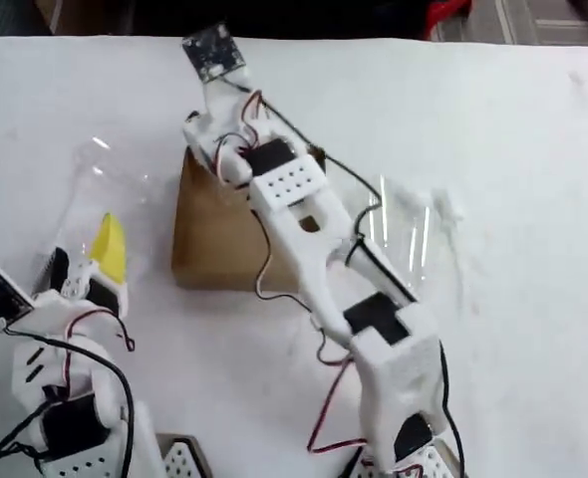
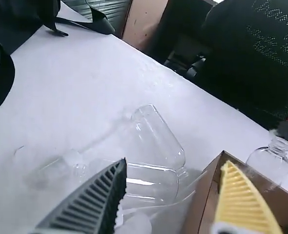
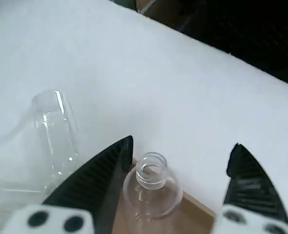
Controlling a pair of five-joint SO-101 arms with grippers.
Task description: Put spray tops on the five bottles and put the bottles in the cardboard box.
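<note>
Right wrist view has the right end effector [image 3: 183,143] released, its jaws spread wide to either side of an upright bottle [image 3: 150,192]. That bottle stands at the edge of the box [image 3: 197,214]; whether it is inside I cannot tell. Its threaded neck is bare and points up toward the wrist, so its long axis runs roughly along the approach. It sits straight ahead between the jaws, untouched, and the right arm is clearly the nearer. The left end effector [image 2: 174,163] is also released, low over the counter [image 2: 85,87], by the lying bottles [image 2: 156,139]. With the neck bare, capping likely comes first.
</note>
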